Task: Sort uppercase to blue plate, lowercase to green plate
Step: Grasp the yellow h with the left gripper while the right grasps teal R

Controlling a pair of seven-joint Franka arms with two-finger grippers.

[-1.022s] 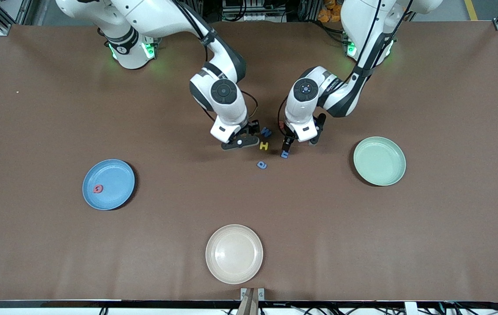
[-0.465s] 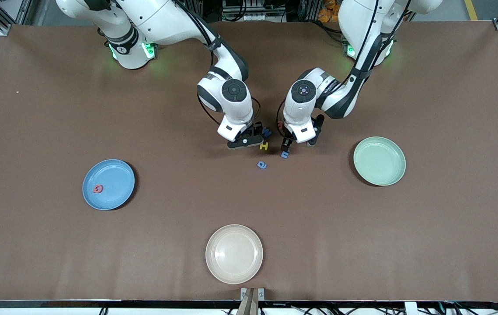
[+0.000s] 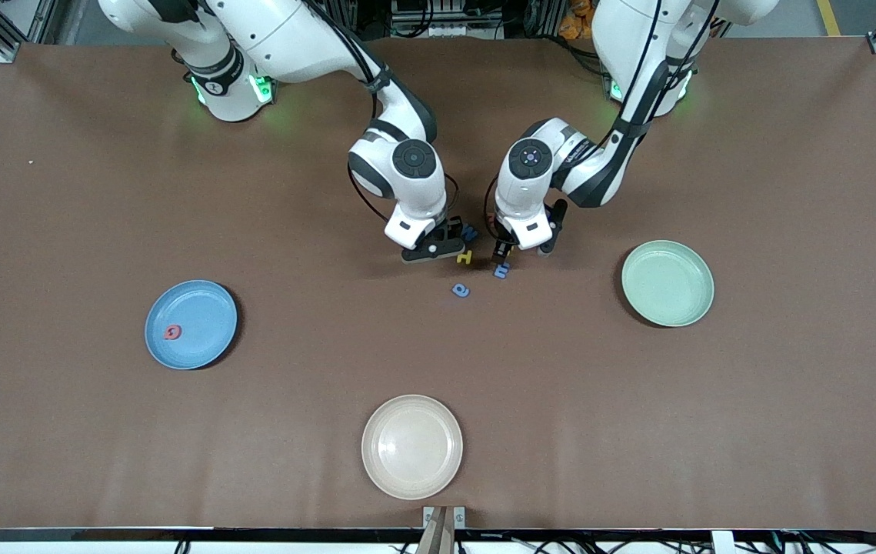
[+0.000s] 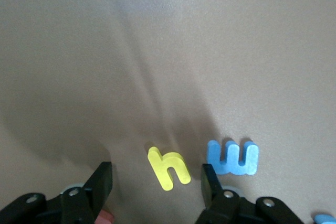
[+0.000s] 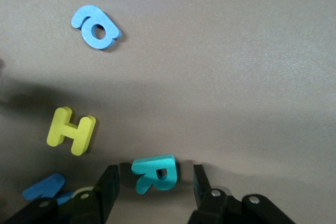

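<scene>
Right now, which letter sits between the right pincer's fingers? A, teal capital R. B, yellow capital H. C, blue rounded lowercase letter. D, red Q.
A: in the right wrist view the teal capital R lies on the table between the open fingers of the right pincer.

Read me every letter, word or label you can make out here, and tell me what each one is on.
"h": yellow foam letter between the left gripper's open fingers.
"R": teal foam letter between the right gripper's open fingers.
"H": yellow foam capital.
"Q": red foam letter on the blue plate.
Other foam letters are unclear; no printed labels or brands are readable.
</scene>
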